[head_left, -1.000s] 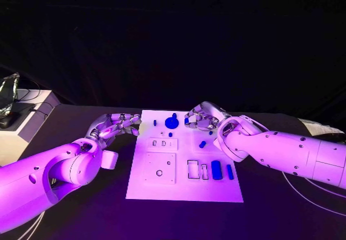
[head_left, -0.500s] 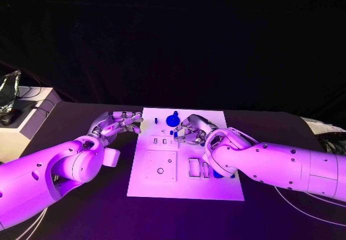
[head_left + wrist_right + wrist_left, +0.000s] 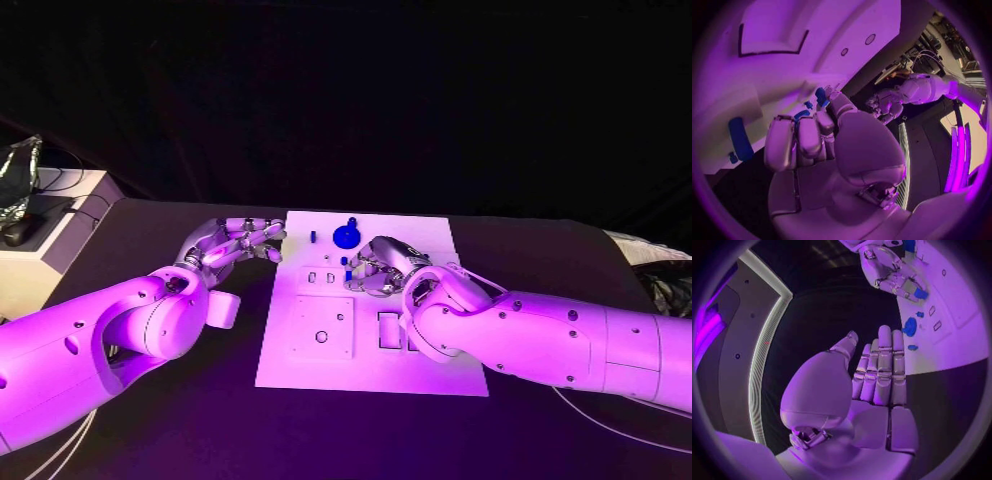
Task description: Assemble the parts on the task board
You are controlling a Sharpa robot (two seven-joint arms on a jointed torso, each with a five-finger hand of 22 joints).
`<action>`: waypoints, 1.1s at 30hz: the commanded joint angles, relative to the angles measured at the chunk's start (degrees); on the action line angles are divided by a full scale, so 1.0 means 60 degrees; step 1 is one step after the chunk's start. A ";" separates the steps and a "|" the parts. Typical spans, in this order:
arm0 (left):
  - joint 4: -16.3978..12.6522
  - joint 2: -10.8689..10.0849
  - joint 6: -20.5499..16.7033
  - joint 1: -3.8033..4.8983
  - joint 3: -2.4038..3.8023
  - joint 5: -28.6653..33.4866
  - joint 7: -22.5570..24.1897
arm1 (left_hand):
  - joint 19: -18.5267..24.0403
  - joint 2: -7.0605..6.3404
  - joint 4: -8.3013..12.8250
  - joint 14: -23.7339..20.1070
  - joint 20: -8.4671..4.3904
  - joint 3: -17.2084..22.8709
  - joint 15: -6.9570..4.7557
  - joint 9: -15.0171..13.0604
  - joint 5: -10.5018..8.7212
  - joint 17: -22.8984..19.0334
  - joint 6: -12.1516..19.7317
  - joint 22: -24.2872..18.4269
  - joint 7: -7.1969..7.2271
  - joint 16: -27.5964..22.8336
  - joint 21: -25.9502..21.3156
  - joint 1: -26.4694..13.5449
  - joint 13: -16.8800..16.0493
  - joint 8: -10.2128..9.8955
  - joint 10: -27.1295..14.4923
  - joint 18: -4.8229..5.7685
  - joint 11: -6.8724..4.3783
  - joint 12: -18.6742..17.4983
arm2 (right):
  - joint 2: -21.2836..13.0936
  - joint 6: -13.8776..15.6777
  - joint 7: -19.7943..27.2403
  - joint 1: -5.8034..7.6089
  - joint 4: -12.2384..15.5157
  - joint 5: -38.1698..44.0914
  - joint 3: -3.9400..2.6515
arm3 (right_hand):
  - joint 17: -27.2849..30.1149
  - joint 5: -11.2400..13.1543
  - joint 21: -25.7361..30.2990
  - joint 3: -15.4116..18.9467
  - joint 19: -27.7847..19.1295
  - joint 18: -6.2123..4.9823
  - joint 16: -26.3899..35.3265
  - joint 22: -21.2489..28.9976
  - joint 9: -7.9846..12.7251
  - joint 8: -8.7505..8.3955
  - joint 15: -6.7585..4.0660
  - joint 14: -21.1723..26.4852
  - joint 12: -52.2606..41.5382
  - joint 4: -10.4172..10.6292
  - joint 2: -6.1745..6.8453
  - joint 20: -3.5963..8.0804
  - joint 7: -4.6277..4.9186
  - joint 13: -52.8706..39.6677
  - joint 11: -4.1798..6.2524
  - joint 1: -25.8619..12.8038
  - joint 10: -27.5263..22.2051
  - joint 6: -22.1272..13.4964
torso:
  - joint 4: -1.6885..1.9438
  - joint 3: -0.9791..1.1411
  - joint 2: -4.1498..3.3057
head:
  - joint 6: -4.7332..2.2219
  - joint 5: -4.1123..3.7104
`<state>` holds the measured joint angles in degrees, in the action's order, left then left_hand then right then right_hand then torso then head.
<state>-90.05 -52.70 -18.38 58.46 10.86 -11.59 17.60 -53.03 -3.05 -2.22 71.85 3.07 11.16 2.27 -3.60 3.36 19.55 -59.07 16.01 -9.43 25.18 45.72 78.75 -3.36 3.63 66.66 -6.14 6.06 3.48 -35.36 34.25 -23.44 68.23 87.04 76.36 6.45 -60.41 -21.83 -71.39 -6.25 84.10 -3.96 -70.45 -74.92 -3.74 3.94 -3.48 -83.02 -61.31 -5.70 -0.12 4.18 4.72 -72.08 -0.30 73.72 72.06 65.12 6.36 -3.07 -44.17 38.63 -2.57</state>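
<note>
blue part (image 3: 821, 96) pinched in right hand (image 3: 378, 267)

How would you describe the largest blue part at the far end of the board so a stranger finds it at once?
Start at the white rectangular task board in the middle of the black table. At its far edge sits the round blue knob-like part. It is far bigger than the tiny blue pieces beside it.

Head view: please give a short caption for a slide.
Right hand holds a blue part over the task board; left hand waits beside it.
</note>
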 commanded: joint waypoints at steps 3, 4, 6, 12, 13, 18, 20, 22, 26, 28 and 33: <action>-0.0008 0.0007 0.0204 0.0001 0.0007 -0.0023 0.0040 | 0.0010 0.0003 -0.0007 -0.0004 -0.0061 0.0040 -0.0046 -0.0009 -0.0038 0.0009 -0.0016 -0.0009 0.0037 -0.0044 -0.0024 -0.0031 -0.0012 0.0001 0.0000 0.0004 0.0020 -0.0005 | 0.0059 0.0263 -0.0309 -0.0048 -0.0055 0.0799 0.0002 | 0.0006 -0.0067 0.0025 0.0007 0.0396 0.0027 0.0034 -0.1659 -0.0017 0.0051 -0.0044 0.0020 0.0008 0.0033 0.0013 0.0045 0.0160 -0.0016 0.0037 -0.0077 0.0004 0.0233 | -0.0002 -0.0002 0.0005 | -0.0008 0.0020; -0.0006 0.0006 0.0208 0.0001 0.0007 -0.0023 0.0038 | 0.0010 0.0003 -0.0007 -0.0004 -0.0061 0.0040 -0.0046 -0.0009 -0.0038 0.0009 -0.0016 -0.0009 0.0037 -0.0044 -0.0024 -0.0031 -0.0012 0.0001 0.0000 0.0004 0.0020 -0.0005 | 0.0066 0.0280 -0.0317 -0.0053 -0.0060 0.0850 0.0002 | 0.0004 -0.0071 0.0024 0.0010 0.0397 0.0028 0.0031 -0.1660 -0.0017 0.0050 -0.0044 0.0019 0.0008 0.0039 0.0015 0.0045 0.0161 -0.0016 0.0036 -0.0086 0.0005 0.0233 | -0.0002 -0.0002 0.0005 | -0.0008 0.0020; -0.0003 0.0005 0.0214 0.0001 0.0007 -0.0023 0.0036 | 0.0010 0.0003 -0.0007 -0.0004 -0.0061 0.0040 -0.0046 -0.0009 -0.0038 0.0009 -0.0016 -0.0009 0.0037 -0.0044 -0.0024 -0.0031 -0.0012 0.0001 0.0000 0.0004 0.0020 -0.0005 | 0.0075 0.0295 -0.0329 -0.0059 -0.0070 0.0924 0.0001 | 0.0009 -0.0090 0.0029 0.0010 0.0397 0.0027 0.0032 -0.1659 -0.0016 0.0048 -0.0044 0.0020 0.0013 0.0039 0.0023 0.0045 0.0162 -0.0015 0.0036 -0.0086 0.0002 0.0231 | -0.0003 -0.0004 0.0007 | -0.0002 0.0025; 0.0001 0.0001 0.0228 0.0000 0.0007 -0.0023 0.0028 | 0.0009 0.0005 -0.0021 -0.0008 -0.0061 0.0035 -0.0047 -0.0009 -0.0040 0.0009 -0.0024 -0.0026 0.0045 -0.0050 -0.0025 -0.0036 -0.0013 0.0001 0.0013 0.0008 0.0014 -0.0003 | 0.0107 0.0219 -0.0439 -0.0068 -0.0158 0.1121 0.0001 | 0.0009 -0.0080 0.0016 0.0023 0.0402 0.0031 0.0025 -0.1664 -0.0017 0.0049 -0.0043 0.0021 0.0007 0.0035 0.0068 0.0045 0.0162 -0.0022 0.0035 -0.0092 0.0010 0.0236 | -0.0008 -0.0005 0.0010 | 0.0021 0.0024; 0.0003 0.0002 0.0231 0.0000 0.0007 -0.0023 0.0027 | 0.0009 0.0005 -0.0021 -0.0008 -0.0061 0.0035 -0.0047 -0.0009 -0.0040 0.0009 -0.0024 -0.0026 0.0045 -0.0050 -0.0025 -0.0036 -0.0013 0.0001 0.0013 0.0008 0.0014 -0.0003 | 0.0111 0.0213 -0.0457 -0.0069 -0.0174 0.1148 0.0001 | 0.0009 -0.0080 0.0016 0.0023 0.0402 0.0031 0.0025 -0.1664 -0.0017 0.0049 -0.0043 0.0021 0.0007 0.0035 0.0068 0.0045 0.0162 -0.0022 0.0035 -0.0092 0.0010 0.0236 | -0.0007 -0.0004 0.0010 | 0.0018 0.0022; 0.0005 -0.0002 0.0238 0.0000 0.0007 -0.0023 0.0024 | 0.0009 0.0005 -0.0021 -0.0008 -0.0061 0.0035 -0.0047 -0.0009 -0.0040 0.0009 -0.0024 -0.0026 0.0045 -0.0050 -0.0025 -0.0036 -0.0013 0.0001 0.0013 0.0008 0.0014 -0.0003 | 0.0135 0.0136 -0.0548 -0.0071 -0.0246 0.1226 0.0001 | 0.0009 -0.0080 0.0016 0.0023 0.0402 0.0031 0.0025 -0.1664 -0.0017 0.0049 -0.0043 0.0021 0.0007 0.0035 0.0068 0.0045 0.0162 -0.0022 0.0035 -0.0092 0.0010 0.0236 | -0.0008 -0.0004 0.0006 | 0.0008 0.0019; 0.0007 -0.0002 0.0240 0.0000 0.0007 -0.0023 0.0022 | 0.0009 0.0005 -0.0021 -0.0008 -0.0061 0.0035 -0.0047 -0.0009 -0.0040 0.0009 -0.0024 -0.0026 0.0045 -0.0050 -0.0025 -0.0036 -0.0013 0.0001 0.0013 0.0008 0.0014 -0.0003 | 0.0153 0.0090 -0.0583 -0.0071 -0.0277 0.1250 0.0001 | 0.0019 -0.0084 0.0018 0.0024 0.0404 0.0032 0.0023 -0.1664 -0.0017 0.0047 -0.0043 0.0024 0.0018 0.0054 0.0078 0.0045 0.0161 -0.0021 0.0035 -0.0107 0.0006 0.0237 | -0.0003 -0.0004 0.0005 | 0.0012 0.0016; 0.0009 -0.0002 0.0241 0.0000 0.0007 -0.0023 0.0021 | 0.0009 0.0005 -0.0021 -0.0008 -0.0061 0.0035 -0.0047 -0.0009 -0.0040 0.0009 -0.0024 -0.0026 0.0045 -0.0050 -0.0025 -0.0036 -0.0013 0.0001 0.0013 0.0008 0.0014 -0.0003 | 0.0180 0.0024 -0.0606 -0.0071 -0.0317 0.1257 0.0001 | 0.0019 -0.0084 0.0018 0.0024 0.0404 0.0032 0.0023 -0.1664 -0.0017 0.0047 -0.0043 0.0024 0.0018 0.0054 0.0078 0.0045 0.0161 -0.0021 0.0035 -0.0107 0.0006 0.0237 | 0.0001 -0.0003 0.0005 | 0.0016 0.0016; 0.0010 0.0002 0.0244 0.0000 0.0007 -0.0023 0.0019 | 0.0009 0.0005 -0.0021 -0.0008 -0.0061 0.0035 -0.0047 -0.0009 -0.0040 0.0009 -0.0024 -0.0026 0.0045 -0.0050 -0.0025 -0.0036 -0.0013 0.0001 0.0013 0.0008 0.0014 -0.0003 | 0.0233 -0.0068 -0.0635 -0.0078 -0.0386 0.1255 0.0001 | 0.0025 -0.0074 0.0040 0.0032 0.0400 0.0028 0.0026 -0.1659 -0.0016 0.0044 -0.0043 0.0026 0.0028 0.0072 0.0085 0.0044 0.0162 -0.0018 0.0033 -0.0127 0.0001 0.0234 | -0.0002 -0.0005 0.0006 | 0.0032 0.0025; 0.0010 0.0004 0.0247 0.0000 0.0007 -0.0023 0.0018 | 0.0009 0.0005 -0.0021 -0.0008 -0.0061 0.0035 -0.0047 -0.0009 -0.0040 0.0009 -0.0024 -0.0026 0.0045 -0.0050 -0.0025 -0.0036 -0.0013 0.0001 0.0013 0.0008 0.0014 -0.0003 | 0.0258 -0.0090 -0.0650 -0.0086 -0.0414 0.1251 0.0001 | 0.0031 -0.0059 0.0039 0.0040 0.0401 0.0029 0.0028 -0.1660 -0.0016 0.0042 -0.0041 0.0028 0.0035 0.0082 0.0098 0.0044 0.0165 -0.0016 0.0032 -0.0137 -0.0005 0.0228 | 0.0003 -0.0005 0.0003 | 0.0035 0.0027; 0.0014 0.0006 0.0246 0.0000 0.0007 -0.0023 0.0017 | 0.0009 0.0005 -0.0021 -0.0008 -0.0061 0.0035 -0.0047 -0.0009 -0.0040 0.0009 -0.0024 -0.0026 0.0045 -0.0050 -0.0025 -0.0036 -0.0013 0.0001 0.0013 0.0008 0.0014 -0.0003 | 0.0300 -0.0080 -0.0685 -0.0102 -0.0466 0.1252 0.0001 | 0.0037 -0.0052 0.0049 0.0064 0.0400 0.0028 0.0028 -0.1658 -0.0013 0.0031 -0.0035 0.0028 0.0056 0.0125 0.0123 0.0041 0.0177 -0.0008 0.0022 -0.0184 -0.0023 0.0195 | 0.0000 0.0002 0.0006 | 0.0043 0.0031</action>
<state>-89.89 -52.76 -17.97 58.45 10.85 -11.59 17.48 -53.03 -3.05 -2.22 71.85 3.07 11.16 2.26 -3.60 3.36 19.54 -59.06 15.91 -9.43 25.18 45.72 78.75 -3.36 3.63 66.66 -6.14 6.06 3.48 -33.63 34.91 -26.88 67.80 84.36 82.97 6.39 -60.24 -22.31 -71.39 -5.80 84.10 -3.96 -70.45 -74.90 -3.73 4.12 -3.48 -83.02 -61.31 -5.19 0.64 4.17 5.04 -72.17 -0.38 72.98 72.14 65.41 6.35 -3.08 -44.12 38.86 -2.38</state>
